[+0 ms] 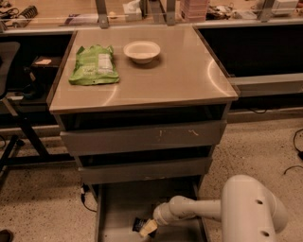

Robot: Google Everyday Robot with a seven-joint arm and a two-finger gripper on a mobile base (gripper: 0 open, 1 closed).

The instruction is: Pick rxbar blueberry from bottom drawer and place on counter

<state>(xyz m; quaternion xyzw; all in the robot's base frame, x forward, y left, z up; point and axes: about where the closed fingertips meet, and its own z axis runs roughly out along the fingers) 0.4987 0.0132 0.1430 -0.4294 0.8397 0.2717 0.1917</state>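
The bottom drawer [118, 208] is pulled out at the foot of the cabinet. A small dark rxbar blueberry [139, 224] lies on its floor near the front. My gripper [147, 229] reaches down into the drawer from the right, its pale fingertips right at the bar's right end and touching or overlapping it. The white arm and its round joint fill the lower right. The glossy beige counter [180, 75] is above, well away from the gripper.
A green snack bag [94, 65] and a white bowl [141, 50] lie on the counter's back left. Two upper drawers [142, 137] stick out slightly above the bottom one. A wooden workbench [61, 12] runs behind. A black chair stands at the left.
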